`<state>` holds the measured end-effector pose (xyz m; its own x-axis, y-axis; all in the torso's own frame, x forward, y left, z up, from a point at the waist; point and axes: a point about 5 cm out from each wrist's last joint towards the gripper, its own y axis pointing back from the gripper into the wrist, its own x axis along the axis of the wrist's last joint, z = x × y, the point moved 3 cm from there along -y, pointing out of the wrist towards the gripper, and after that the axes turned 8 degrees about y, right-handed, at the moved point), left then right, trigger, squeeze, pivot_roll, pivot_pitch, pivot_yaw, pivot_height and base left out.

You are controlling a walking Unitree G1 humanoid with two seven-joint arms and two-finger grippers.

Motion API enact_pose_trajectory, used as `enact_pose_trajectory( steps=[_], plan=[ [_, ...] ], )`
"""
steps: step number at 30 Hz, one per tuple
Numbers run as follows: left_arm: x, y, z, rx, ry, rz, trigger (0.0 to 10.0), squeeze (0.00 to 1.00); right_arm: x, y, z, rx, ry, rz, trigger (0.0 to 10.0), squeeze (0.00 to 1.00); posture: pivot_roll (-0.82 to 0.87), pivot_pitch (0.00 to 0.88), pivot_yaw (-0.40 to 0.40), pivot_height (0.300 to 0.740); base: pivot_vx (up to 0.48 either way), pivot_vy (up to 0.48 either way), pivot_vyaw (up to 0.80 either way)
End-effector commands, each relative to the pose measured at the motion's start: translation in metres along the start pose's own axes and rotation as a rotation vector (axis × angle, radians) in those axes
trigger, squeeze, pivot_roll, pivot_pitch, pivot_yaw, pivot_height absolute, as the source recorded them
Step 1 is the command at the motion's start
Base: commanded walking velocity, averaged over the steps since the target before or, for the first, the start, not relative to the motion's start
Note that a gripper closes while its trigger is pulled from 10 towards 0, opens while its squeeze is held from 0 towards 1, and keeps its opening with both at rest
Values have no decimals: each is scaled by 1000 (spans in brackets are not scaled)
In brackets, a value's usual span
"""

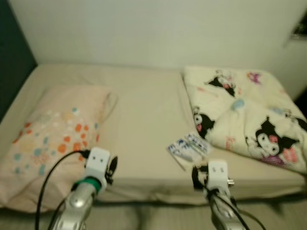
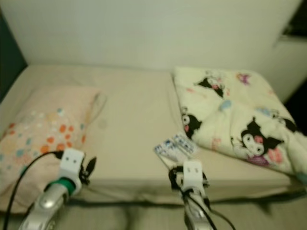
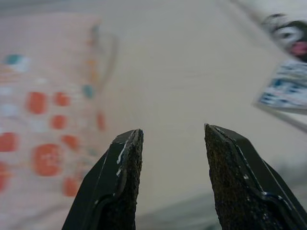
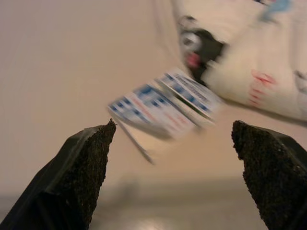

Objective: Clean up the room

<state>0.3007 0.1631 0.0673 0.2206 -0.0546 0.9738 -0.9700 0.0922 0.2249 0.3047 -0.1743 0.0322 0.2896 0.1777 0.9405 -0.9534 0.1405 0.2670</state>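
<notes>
A bed with a beige sheet [image 1: 144,120] lies before me. On its near edge rests a white-and-blue book, open face down, also seen between my right fingers' line of sight. My right gripper [image 4: 175,143] is open, held just short of the book above the bed's front edge; its wrist [image 1: 216,175] shows below it. My left gripper [image 3: 172,143] is open and empty, hovering beside the pillow [image 1: 53,134], a pink one with orange and blue dots. A folded cartoon-print blanket [image 1: 244,115] lies on the right of the bed.
A pale wall [image 1: 158,28] runs behind the bed. A dark panel [image 1: 9,52] stands at the far left. Grey floor [image 1: 158,218] shows in front of the bed's edge.
</notes>
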Motion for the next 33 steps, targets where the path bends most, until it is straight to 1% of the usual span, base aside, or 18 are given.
enact_pose_trajectory(
  steps=[1, 13, 18, 28, 33],
  plan=[
    [-3, 0, 4, -13, 5, -11, 10000, 0, -9, 3, 3, -6, -9, -25, 10000, 0, 132, 0, -14, 740, 315, 0, 0],
    [-2, -2, 4, -22, -2, -14, 10000, 0, -8, 3, 4, -17, -35, -26, 10000, 0, 134, 0, -11, 740, 313, 0, 0],
    [-3, -2, 4, -29, -8, -17, 10000, 0, -10, 4, 6, -29, -57, -31, 10000, 0, 134, 0, -4, 740, 310, 0, -800],
    [-2, -2, 4, -32, -13, -16, 10000, 0, -9, 4, 5, -29, -48, -29, 10000, 0, 135, 0, -2, 740, 289, 0, 0],
    [-2, -3, 3, -10, -33, -10, 10000, 0, -10, 4, 5, -29, -49, -30, 10000, 0, 135, 0, -2, 740, 0, 0, 0]
  ],
)
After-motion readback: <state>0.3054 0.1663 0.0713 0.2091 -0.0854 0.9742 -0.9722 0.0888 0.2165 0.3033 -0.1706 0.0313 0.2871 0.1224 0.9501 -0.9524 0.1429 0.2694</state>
